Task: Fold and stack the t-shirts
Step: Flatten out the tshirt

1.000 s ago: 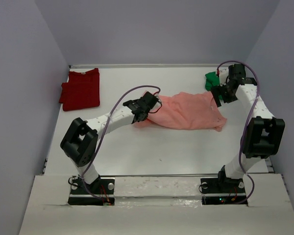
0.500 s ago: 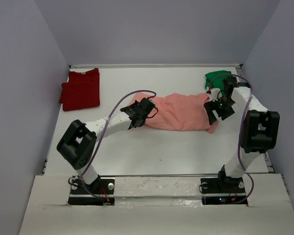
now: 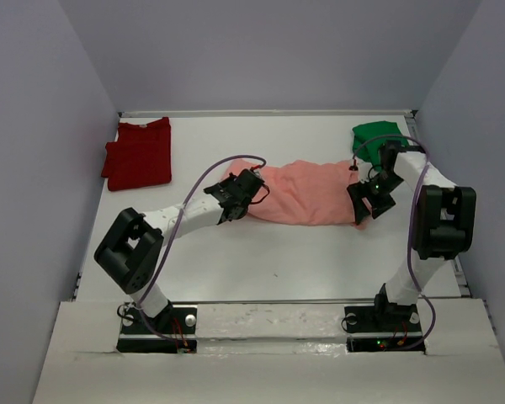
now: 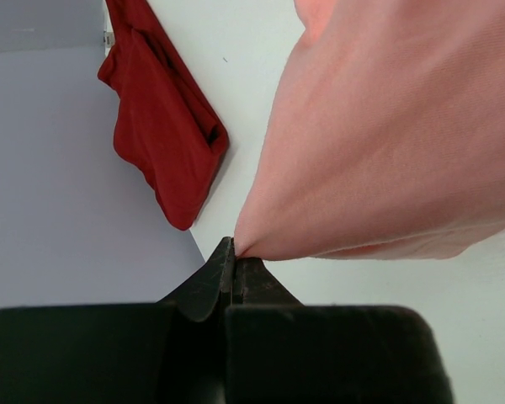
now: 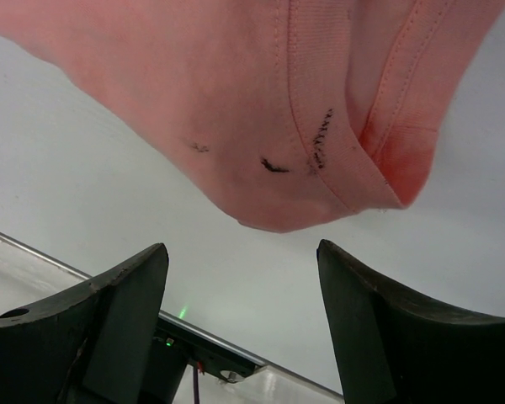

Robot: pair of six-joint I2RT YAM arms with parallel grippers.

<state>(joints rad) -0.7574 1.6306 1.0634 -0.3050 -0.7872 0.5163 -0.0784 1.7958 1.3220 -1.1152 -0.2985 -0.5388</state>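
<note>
Pale lilac-grey walls (image 3: 261, 50) close in a white bench (image 3: 261, 261) on three sides, with both arms reaching out over it from their bases at the near edge. Across the middle of the bench lies the salmon-pink shirt (image 3: 307, 194), stretched out sideways in a long, rumpled band between the two arms. The left pincer (image 3: 236, 195) sits at the shirt's left end with its jaws pressed tight together on a pinch of the pink cloth; the left wrist view shows the fabric gathered to a point right at the fingertips and fanning out from there. The right pincer (image 3: 364, 202) is at the shirt's right end, low over the bench, with its jaws standing wide apart and nothing between them. From the right wrist view the shirt's rounded edge, with a stitched hem and a few small dark marks on it, hangs just ahead of the gap and touches neither finger. The dark red shirt (image 3: 140, 153) lies folded into a neat block at the far left corner of the bench, well apart from the pink one. The green shirt (image 3: 373, 135) is bunched at the far right corner, partly hidden behind the right arm, near the pink shirt's right end.
</note>
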